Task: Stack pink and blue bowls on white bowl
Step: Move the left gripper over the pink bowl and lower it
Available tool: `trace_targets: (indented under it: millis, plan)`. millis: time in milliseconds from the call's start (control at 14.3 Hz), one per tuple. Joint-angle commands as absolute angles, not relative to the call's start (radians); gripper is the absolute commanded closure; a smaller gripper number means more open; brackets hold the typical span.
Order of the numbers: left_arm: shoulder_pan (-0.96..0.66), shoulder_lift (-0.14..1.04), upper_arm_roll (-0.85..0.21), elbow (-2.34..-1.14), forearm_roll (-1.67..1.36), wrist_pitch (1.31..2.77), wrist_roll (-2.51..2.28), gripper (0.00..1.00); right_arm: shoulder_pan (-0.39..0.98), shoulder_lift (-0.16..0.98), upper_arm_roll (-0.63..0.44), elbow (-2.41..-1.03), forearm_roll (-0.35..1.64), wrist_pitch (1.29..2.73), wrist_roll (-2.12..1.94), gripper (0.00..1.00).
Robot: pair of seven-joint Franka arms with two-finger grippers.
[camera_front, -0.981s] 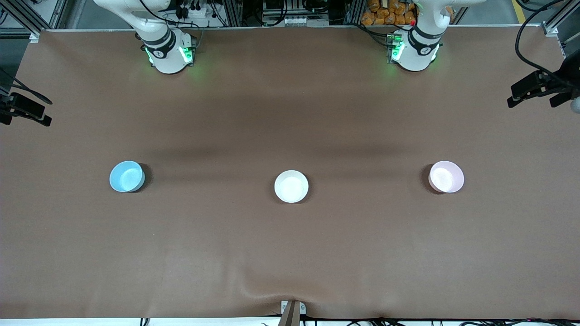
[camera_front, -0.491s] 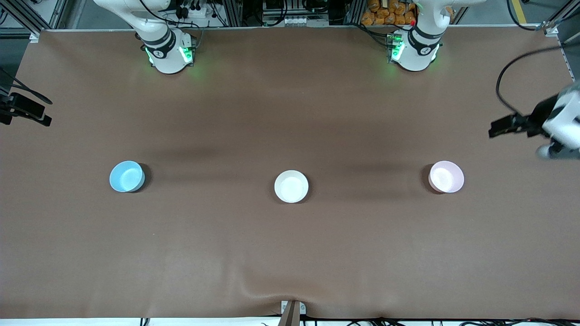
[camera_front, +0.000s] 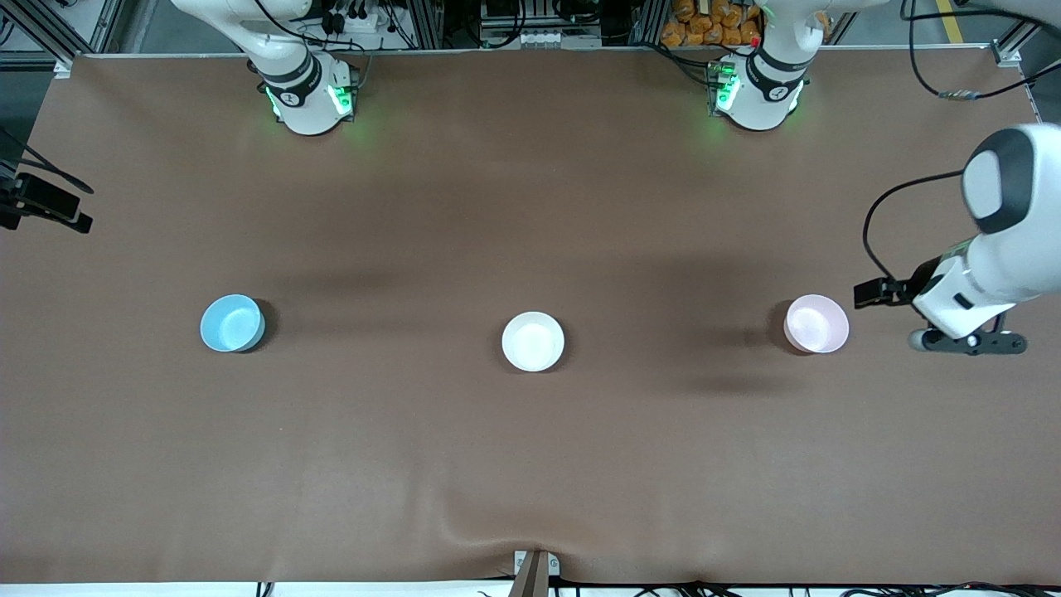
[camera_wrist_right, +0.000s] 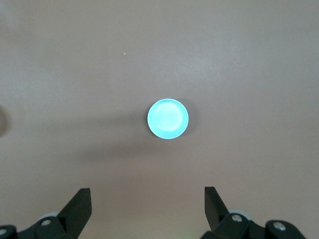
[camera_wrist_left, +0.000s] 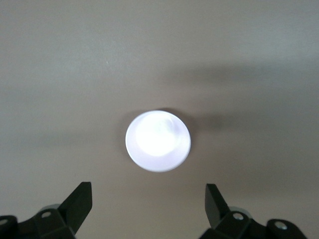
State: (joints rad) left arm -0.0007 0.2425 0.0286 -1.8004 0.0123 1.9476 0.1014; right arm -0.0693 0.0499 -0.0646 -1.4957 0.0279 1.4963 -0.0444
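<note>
Left tool [camera_wrist_left: 148, 199] has come in beside the pink bowl; nothing is stacked yet.

The counter [camera_front: 530, 464] carries three bowls in one row, all apart: the pink bowl [camera_front: 816, 323] toward the left arm's end, the white bowl [camera_front: 533, 341] in the middle, the blue bowl [camera_front: 232, 323] toward the right arm's end. In one second the left arm swung from the counter's edge to hang just beside the pink bowl, fingers spread wide, probably still well above it. This looks like the start of the first pick. The right tool [camera_wrist_right: 148, 199], also spread, waits high over the blue bowl.
</note>
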Motion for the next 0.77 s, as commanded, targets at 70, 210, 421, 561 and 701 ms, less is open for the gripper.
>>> trace_targets:
  millis: [70, 210, 421, 561, 701]
  plan:
    - [0.029, 0.294, 0.025, -1.910, 0.021, 2.152, 0.176, 0.00, -0.138, 0.124, -0.060, -1.476, 0.043, 1.508, -0.038, 0.00]
    - [0.044, 0.324, 0.025, -1.922, 0.021, 2.181, 0.218, 0.00, -0.156, 0.146, -0.061, -1.476, 0.043, 1.520, -0.038, 0.00]
    - [0.089, 0.340, 0.021, -1.992, 0.021, 2.277, 0.260, 0.04, -0.179, 0.182, -0.061, -1.476, 0.040, 1.522, -0.026, 0.00]
    - [0.107, 0.371, 0.021, -2.006, 0.020, 2.325, 0.290, 0.12, -0.210, 0.239, -0.060, -1.474, 0.054, 1.523, -0.037, 0.00]
    - [0.120, 0.387, 0.012, -2.008, 0.012, 2.329, 0.301, 0.19, -0.198, 0.276, -0.060, -1.474, 0.043, 1.537, -0.038, 0.00]
